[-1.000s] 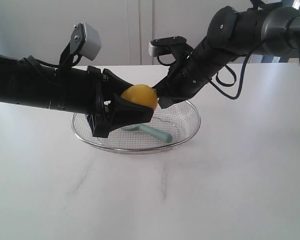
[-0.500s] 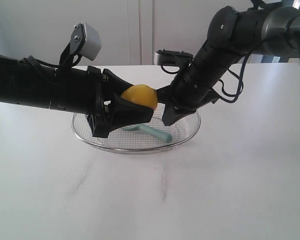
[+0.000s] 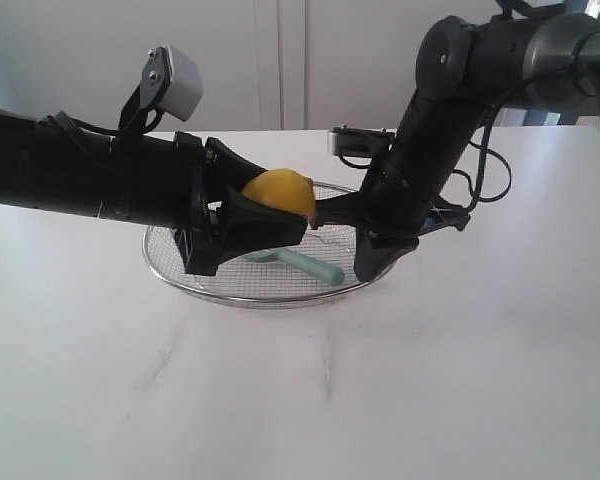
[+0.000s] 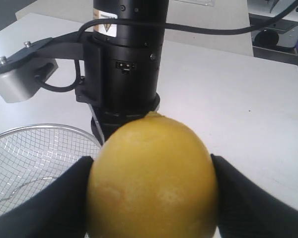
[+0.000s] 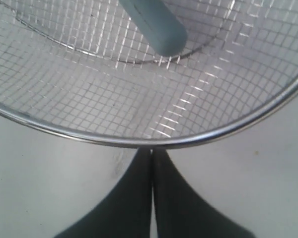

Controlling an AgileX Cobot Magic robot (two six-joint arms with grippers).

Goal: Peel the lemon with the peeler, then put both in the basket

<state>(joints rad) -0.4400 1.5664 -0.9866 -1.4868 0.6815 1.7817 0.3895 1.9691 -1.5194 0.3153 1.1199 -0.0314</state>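
The left gripper point(image 3: 270, 215) holds the lemon point(image 3: 278, 193) between wide-set fingers above the basket point(image 3: 270, 296), ready for deposit. The right gripper point(image 5: 152, 198) (closed, empty) hangs just outside the rim.

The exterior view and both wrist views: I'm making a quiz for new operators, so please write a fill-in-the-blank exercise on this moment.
1. The left gripper holds the small round ___ lemon.
2. The slim peeler with the pale teal-green handle lies ___ the shallow oval silver wire-mesh basket.
3. The right gripper is ___ and empty, with its tips just outside the basket's rim.

Missing words: yellow; inside; shut
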